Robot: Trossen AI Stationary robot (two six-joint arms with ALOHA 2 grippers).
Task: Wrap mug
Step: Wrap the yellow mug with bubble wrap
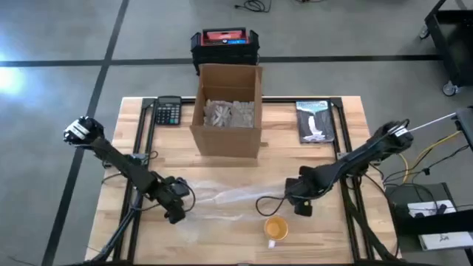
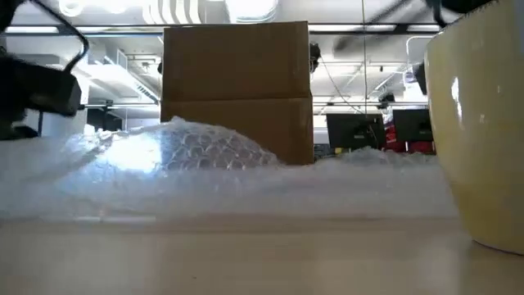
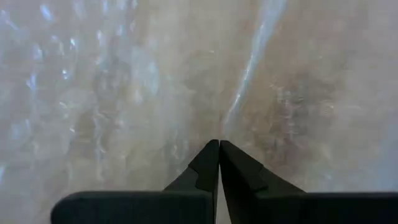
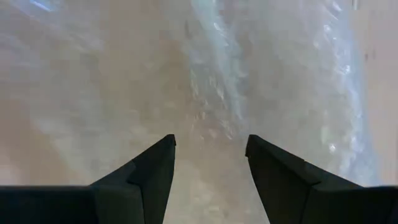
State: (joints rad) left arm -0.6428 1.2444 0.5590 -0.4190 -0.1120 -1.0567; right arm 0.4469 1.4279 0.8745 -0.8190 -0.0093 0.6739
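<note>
Mug (image 1: pixel 276 229) looks yellow from overhead; low view shows only its side.

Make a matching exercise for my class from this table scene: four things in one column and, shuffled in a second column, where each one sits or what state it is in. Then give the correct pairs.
Column one:
1. mug
2. calculator
3. left hand
4. right hand

Column two:
A. fingers shut, over the bubble wrap's left end
B. far left corner of the table, beside the cardboard box
C. fingers open, over the bubble wrap's right end
D. upright near the table's front edge, just off the bubble wrap

Pairs: 1-D, 2-B, 3-A, 4-C
</note>
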